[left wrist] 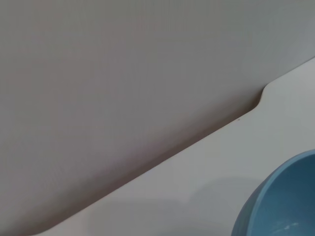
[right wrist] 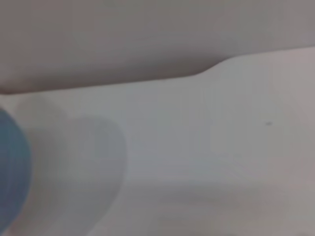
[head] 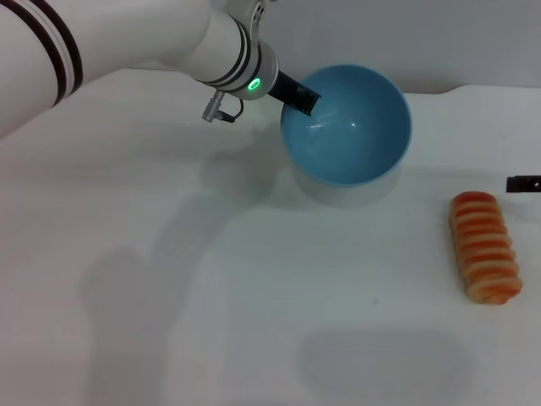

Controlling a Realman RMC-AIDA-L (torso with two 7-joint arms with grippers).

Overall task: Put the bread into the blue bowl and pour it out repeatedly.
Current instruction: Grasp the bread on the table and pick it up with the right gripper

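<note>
The blue bowl (head: pixel 347 125) is empty, tilted with its opening toward me and held a little above the white table, casting a shadow below. My left gripper (head: pixel 300 93) is shut on the bowl's far-left rim, with one dark finger inside it. The bowl's edge also shows in the left wrist view (left wrist: pixel 285 206) and the right wrist view (right wrist: pixel 12 172). The bread (head: pixel 484 258) lies ridged side up on the table, to the right of the bowl and nearer to me. Only a dark tip of my right gripper (head: pixel 524 183) shows at the right edge, just beyond the bread.
The white table (head: pixel 211 296) has its back edge behind the bowl, with a notch (left wrist: pixel 261 96) in it against a grey wall. My left arm (head: pixel 127 42) reaches in from the upper left.
</note>
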